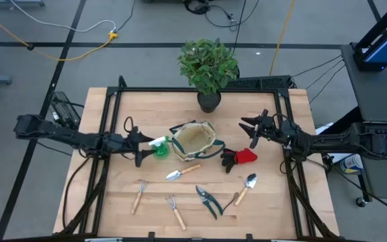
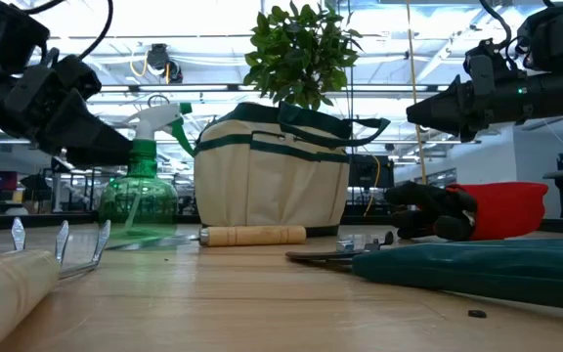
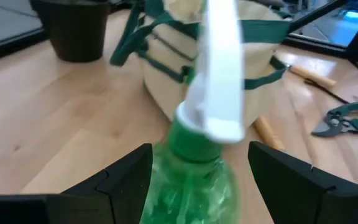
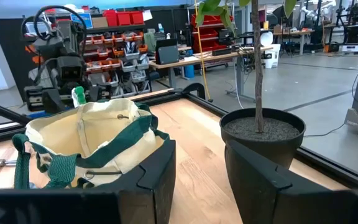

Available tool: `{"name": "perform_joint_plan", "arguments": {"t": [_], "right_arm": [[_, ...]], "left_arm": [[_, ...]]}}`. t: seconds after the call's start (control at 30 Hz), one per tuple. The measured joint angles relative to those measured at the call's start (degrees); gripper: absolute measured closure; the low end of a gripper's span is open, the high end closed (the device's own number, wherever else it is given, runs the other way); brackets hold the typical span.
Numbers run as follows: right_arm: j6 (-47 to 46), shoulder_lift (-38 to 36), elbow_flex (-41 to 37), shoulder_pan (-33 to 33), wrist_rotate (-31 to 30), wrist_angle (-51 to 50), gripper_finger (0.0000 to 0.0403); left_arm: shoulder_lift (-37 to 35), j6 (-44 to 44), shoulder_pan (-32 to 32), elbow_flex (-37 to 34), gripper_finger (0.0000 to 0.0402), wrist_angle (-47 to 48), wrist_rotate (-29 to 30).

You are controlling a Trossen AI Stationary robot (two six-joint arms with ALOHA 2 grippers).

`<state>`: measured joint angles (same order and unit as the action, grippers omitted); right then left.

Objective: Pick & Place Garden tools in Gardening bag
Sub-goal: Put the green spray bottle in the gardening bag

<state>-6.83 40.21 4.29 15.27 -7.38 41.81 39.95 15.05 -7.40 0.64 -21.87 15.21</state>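
Closing too high on the green spray bottle (image 3: 194, 180) is the main risk, I judge: the left gripper (image 3: 199, 171) stands partly open with a finger on either side of the bottle's neck and shoulder, gripping nothing yet, and the white trigger head (image 3: 219, 74) rises just above, so a pinch there could slip or tip the bottle. The bottle stands close against the gardening bag (image 1: 195, 140) at centre frame in the high view, so a sideways nudge could also shove the soft bag or knock the bottle into it. In the high view the left gripper (image 1: 140, 146) sits left of centre, with the bottle (image 1: 160, 148) between it and the bag. The right gripper (image 1: 251, 128) hangs above the worktop (image 1: 99, 202) right of centre, partly open and empty, apart from the red-black gloves (image 1: 239, 157) lying just right of the bag. Trowels, a rake, a fork and pruners (image 1: 208, 200) lie along the lower middle of the frame, outside the bag.
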Motion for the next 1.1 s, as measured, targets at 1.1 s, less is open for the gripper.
{"name": "perform_joint_plan", "arguments": {"t": [1.1], "right_arm": [[0.1,0.0,0.0,0.0,0.0,-0.1,0.0273]], "left_arm": [[18.2,-1.4,-0.7,0.2,0.0263,-22.6,8.3]]}}
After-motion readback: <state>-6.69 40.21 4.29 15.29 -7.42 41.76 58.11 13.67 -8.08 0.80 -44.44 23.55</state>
